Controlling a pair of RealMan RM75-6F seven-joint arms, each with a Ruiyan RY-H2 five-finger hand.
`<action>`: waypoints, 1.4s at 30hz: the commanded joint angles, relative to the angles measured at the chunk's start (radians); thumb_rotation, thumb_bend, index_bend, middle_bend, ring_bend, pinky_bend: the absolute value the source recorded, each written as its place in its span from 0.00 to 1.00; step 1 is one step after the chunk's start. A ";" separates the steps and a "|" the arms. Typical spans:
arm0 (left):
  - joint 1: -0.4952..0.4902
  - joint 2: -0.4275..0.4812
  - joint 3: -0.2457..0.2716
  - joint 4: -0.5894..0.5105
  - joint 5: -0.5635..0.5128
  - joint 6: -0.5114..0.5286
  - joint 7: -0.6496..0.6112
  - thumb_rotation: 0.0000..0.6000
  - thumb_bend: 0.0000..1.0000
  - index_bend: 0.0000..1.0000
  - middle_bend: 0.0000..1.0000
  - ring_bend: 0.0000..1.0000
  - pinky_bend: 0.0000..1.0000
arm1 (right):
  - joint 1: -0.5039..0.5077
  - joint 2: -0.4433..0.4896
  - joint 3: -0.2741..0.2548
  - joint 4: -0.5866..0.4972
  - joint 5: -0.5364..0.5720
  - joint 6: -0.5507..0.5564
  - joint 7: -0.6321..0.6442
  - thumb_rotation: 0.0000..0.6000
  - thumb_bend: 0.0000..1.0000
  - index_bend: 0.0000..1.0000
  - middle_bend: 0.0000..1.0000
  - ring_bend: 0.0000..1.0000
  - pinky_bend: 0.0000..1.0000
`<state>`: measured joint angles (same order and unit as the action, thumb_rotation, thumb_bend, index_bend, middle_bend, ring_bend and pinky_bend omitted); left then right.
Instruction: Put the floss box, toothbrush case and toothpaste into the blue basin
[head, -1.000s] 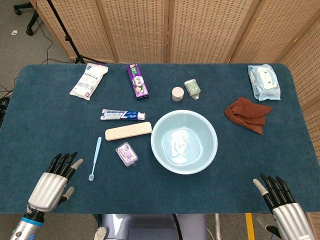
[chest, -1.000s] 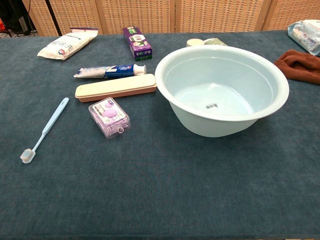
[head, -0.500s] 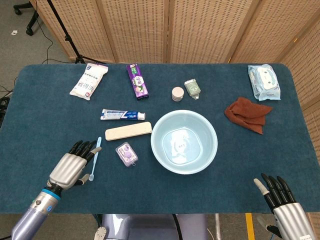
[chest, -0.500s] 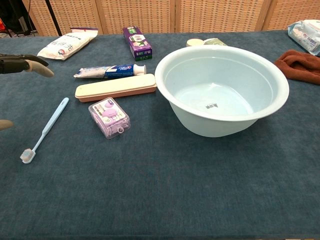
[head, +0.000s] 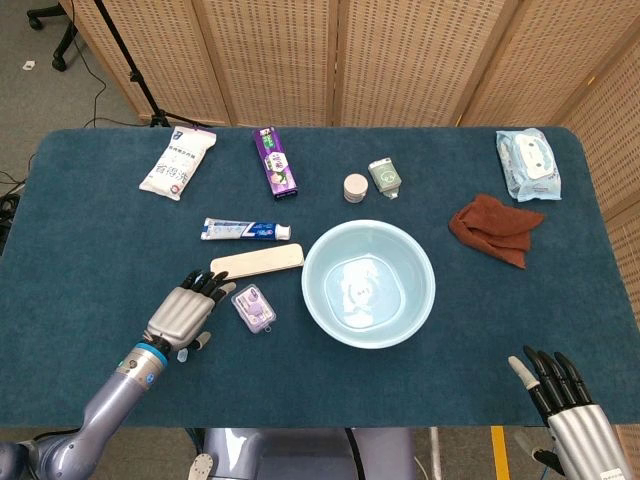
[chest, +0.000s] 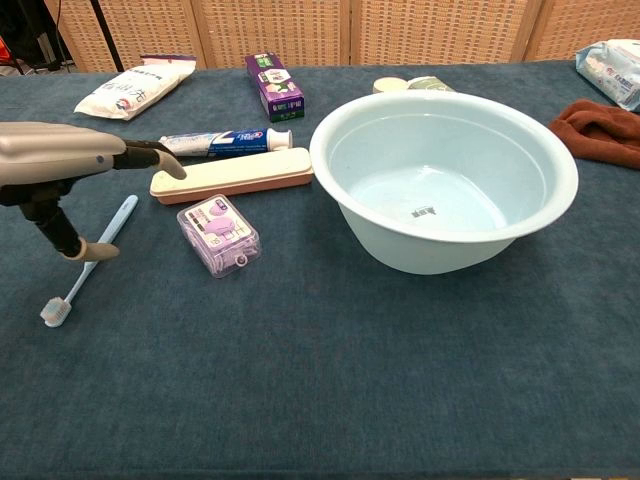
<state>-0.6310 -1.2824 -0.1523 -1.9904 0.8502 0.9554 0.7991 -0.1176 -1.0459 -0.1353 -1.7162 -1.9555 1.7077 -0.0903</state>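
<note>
left hand (head: 183, 316) stretched forward low over the tabletop (head: 90, 250), palm down, fingers apart and holding nothing, thumb hanging toward the blue toothbrush (chest: 88, 259) beneath. just right of its fingertips, the floss box (head: 253, 308); just ahead of them, the toothbrush case (head: 256, 263), with the toothpaste (head: 245, 230) beyond. further right, the blue basin (head: 368, 283), nothing inside. right hand (head: 565, 405) back at the near right edge, fingers spread, holding nothing.
</note>
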 joint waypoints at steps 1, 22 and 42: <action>-0.072 -0.057 -0.007 0.024 -0.083 0.015 0.042 1.00 0.32 0.00 0.00 0.00 0.00 | 0.000 0.001 0.000 0.001 0.001 0.000 0.003 1.00 0.13 0.00 0.00 0.00 0.00; -0.268 -0.189 0.032 0.101 -0.284 0.076 0.092 1.00 0.33 0.00 0.00 0.00 0.00 | -0.001 0.012 0.008 0.002 0.008 0.022 0.035 1.00 0.13 0.00 0.00 0.00 0.00; -0.288 -0.268 0.093 0.141 -0.202 0.214 0.093 1.00 0.39 0.51 0.17 0.17 0.26 | -0.002 0.014 0.010 0.005 0.008 0.032 0.048 1.00 0.13 0.00 0.00 0.00 0.00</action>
<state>-0.9218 -1.5463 -0.0624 -1.8534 0.6436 1.1643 0.8919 -0.1199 -1.0315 -0.1248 -1.7108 -1.9478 1.7400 -0.0428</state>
